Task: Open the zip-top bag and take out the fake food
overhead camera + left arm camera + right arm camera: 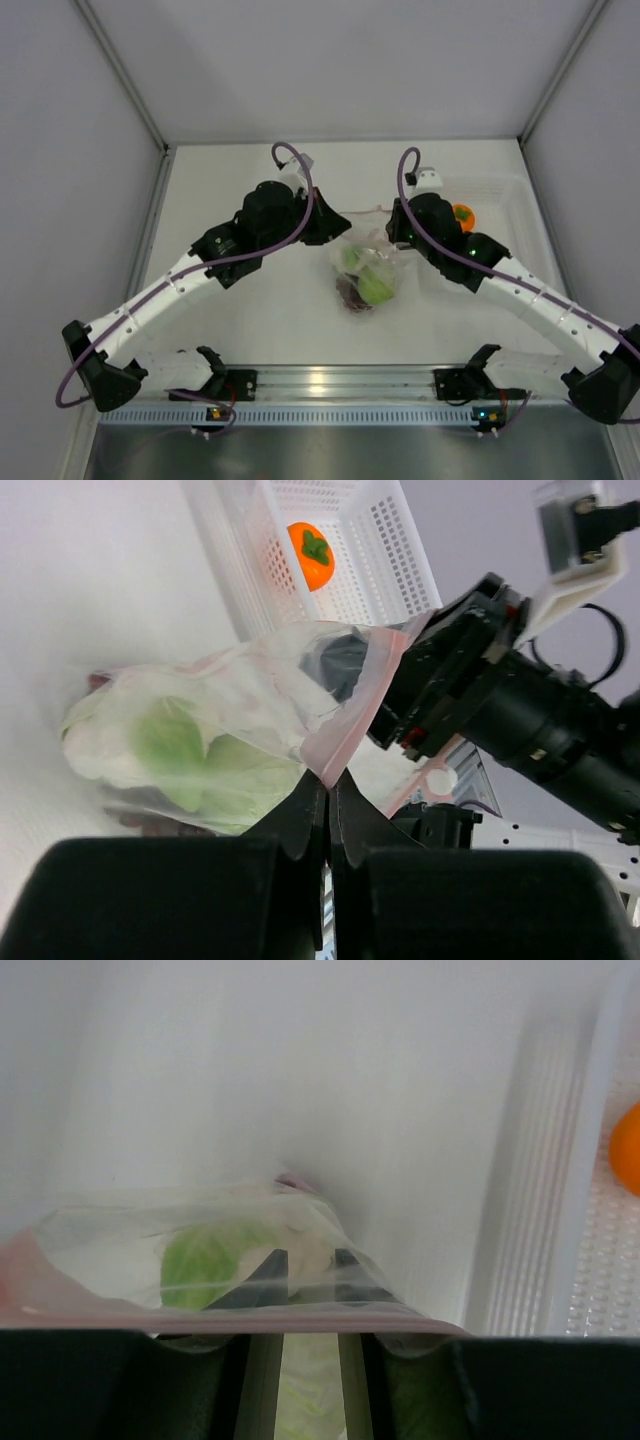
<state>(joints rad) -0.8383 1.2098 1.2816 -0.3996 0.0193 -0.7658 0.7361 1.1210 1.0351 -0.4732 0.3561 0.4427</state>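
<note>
Looks like opening: left gripper (328,780) pinches the zip-top bag (368,270) at eleven o'clock, right gripper's (300,1265) grip at one o'clock unreadable; next, pull apart.

**Desk:** The clear, crinkly plastic zip-top bag (250,695): glossy?

**Photographer:** Glossy film, pink strip smoother. The white perforated plastic basket (395,560) looks matt. The orange toy fruit (310,565) is smooth, shiny plastic.

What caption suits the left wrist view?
The left gripper pinches the pink-edged zip-top bag; an orange fruit lies in the basket.
</note>
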